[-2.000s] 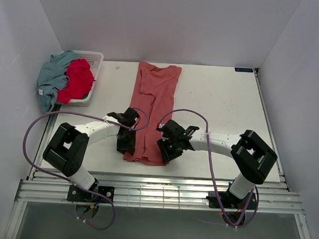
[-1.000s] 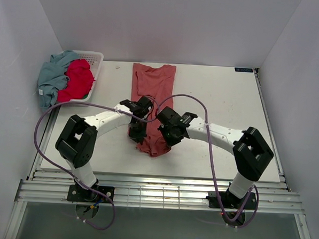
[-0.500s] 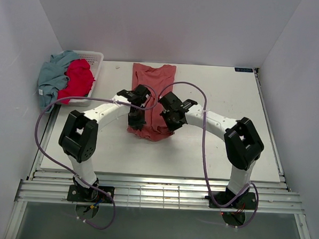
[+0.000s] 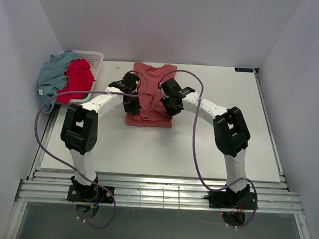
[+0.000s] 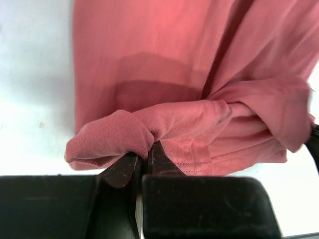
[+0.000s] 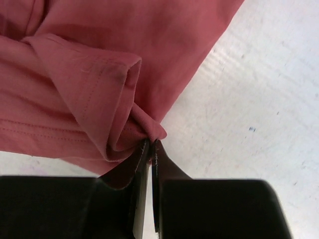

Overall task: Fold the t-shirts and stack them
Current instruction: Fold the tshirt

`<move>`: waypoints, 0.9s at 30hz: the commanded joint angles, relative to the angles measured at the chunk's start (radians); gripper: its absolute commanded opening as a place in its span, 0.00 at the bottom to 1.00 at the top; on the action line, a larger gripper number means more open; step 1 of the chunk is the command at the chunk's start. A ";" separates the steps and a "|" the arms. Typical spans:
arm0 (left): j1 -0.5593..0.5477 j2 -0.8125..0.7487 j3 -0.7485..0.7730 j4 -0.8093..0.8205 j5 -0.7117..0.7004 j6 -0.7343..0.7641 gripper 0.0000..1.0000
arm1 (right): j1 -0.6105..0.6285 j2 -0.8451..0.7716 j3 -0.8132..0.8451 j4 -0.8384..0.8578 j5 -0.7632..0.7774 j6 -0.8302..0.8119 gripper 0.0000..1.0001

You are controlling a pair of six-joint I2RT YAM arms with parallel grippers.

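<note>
The dusty salmon-red t-shirt (image 4: 151, 97) lies at the back middle of the table, its near part doubled over onto its far part. My left gripper (image 4: 132, 101) is shut on a bunched left corner of the cloth (image 5: 107, 139), with the jaws (image 5: 145, 154) pinched tight. At the right corner my right gripper (image 4: 172, 105) is also shut on a fold of the shirt (image 6: 99, 74), its fingertips (image 6: 151, 145) together. A bright crimson t-shirt (image 4: 76, 80) and a grey-blue t-shirt (image 4: 51, 77) are heaped at the far left.
A white lattice basket (image 4: 93, 57) stands in the back left corner under the two heaped shirts; the grey-blue one hangs over its left side. White walls close in the table on three sides. Purple cables loop over both arms.
Both grippers have carried the shirt's near hem away from the arm bases towards the far wall. The shirt now lies folded over itself, about half as long as before.
</note>
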 commanded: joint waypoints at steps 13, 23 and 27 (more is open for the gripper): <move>0.051 0.117 0.232 0.086 0.078 0.063 0.09 | -0.051 0.117 0.304 -0.042 0.016 -0.067 0.08; 0.082 0.154 0.278 0.091 0.081 0.080 0.09 | -0.076 0.163 0.385 -0.057 0.022 -0.099 0.08; 0.093 0.188 0.283 0.128 0.094 0.095 0.08 | -0.089 0.202 0.417 -0.054 0.033 -0.104 0.08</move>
